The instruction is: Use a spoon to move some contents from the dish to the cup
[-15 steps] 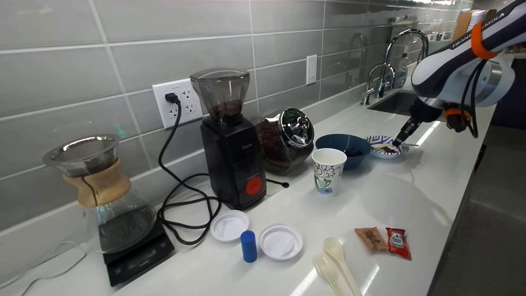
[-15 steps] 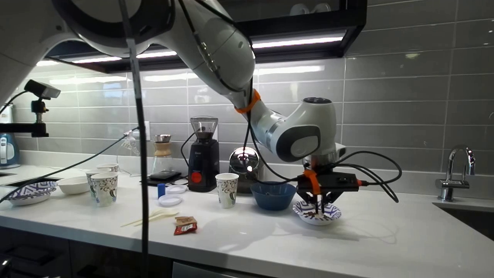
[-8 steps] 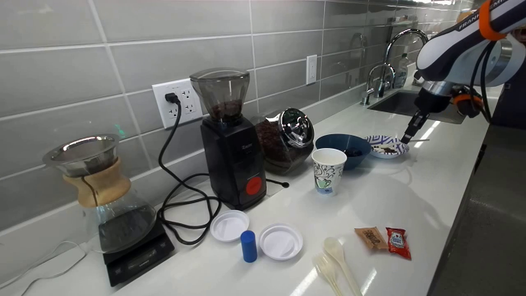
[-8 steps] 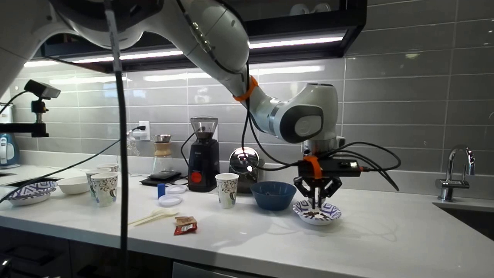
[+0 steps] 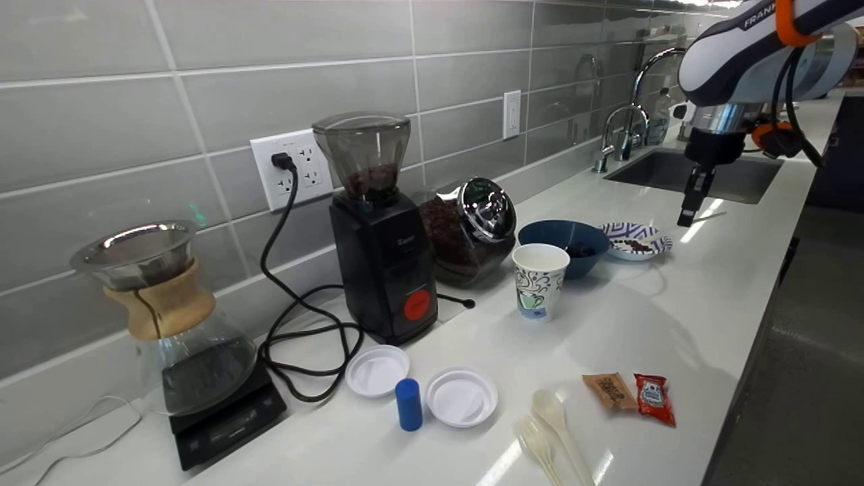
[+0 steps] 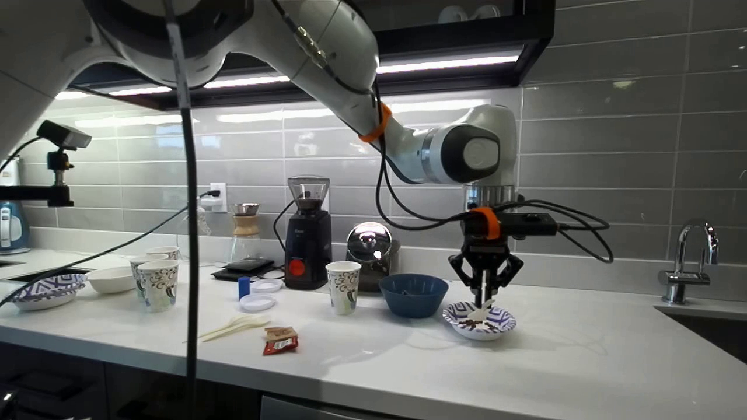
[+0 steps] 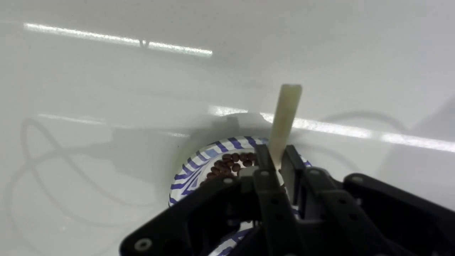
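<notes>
My gripper (image 5: 686,221) is shut on a pale plastic spoon (image 5: 710,217), held above the counter close to the dish. It also shows in an exterior view (image 6: 484,303) and the wrist view (image 7: 276,151), where the spoon handle (image 7: 286,113) sticks out between the fingertips. The spoon's head (image 6: 480,314) appears over the dish; I cannot tell what it carries. The dish (image 5: 660,237) is a white paper bowl with a purple pattern (image 7: 193,167), holding dark brown beans (image 7: 222,167). The white patterned cup (image 5: 538,290) (image 6: 343,289) stands upright beside the blue bowl (image 6: 413,297), apart from the gripper.
A black grinder (image 5: 381,263), a tilted bean jar (image 5: 449,236) and a glass carafe (image 5: 196,378) line the wall. White lids (image 5: 461,398), loose cutlery (image 5: 553,418) and packets (image 5: 611,391) lie on the counter. A sink (image 5: 732,179) is at the far end.
My gripper has risen from low at the dish, holding the spoon, and moved toward the sink side. The hand has turned more upright. The dish and cup have not moved.
</notes>
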`<state>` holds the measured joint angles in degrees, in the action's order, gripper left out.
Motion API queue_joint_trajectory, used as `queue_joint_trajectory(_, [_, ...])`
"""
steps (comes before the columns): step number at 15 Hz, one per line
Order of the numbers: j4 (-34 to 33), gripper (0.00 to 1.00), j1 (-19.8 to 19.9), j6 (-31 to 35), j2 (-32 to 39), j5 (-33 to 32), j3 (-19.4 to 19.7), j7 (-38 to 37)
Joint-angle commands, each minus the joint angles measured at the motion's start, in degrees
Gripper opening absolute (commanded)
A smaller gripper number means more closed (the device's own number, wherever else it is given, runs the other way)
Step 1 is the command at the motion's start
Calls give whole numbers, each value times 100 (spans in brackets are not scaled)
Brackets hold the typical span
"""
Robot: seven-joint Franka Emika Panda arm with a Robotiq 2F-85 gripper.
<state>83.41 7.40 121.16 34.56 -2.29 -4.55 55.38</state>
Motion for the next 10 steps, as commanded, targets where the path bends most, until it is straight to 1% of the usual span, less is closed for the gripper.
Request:
queue_joint_trajectory(1, [-959,3,-274,-740,575,-358,170,-138])
queue_joint_trajectory(3, [-1301,3,-349,-992,813,-476,200,-112])
queue_joint_trajectory(5, [-1582,3,-405,-1076,1014,-564,224,-104])
queue_joint_trajectory(10, [-2093,3,-445,-1015,1416,-571,209,-85])
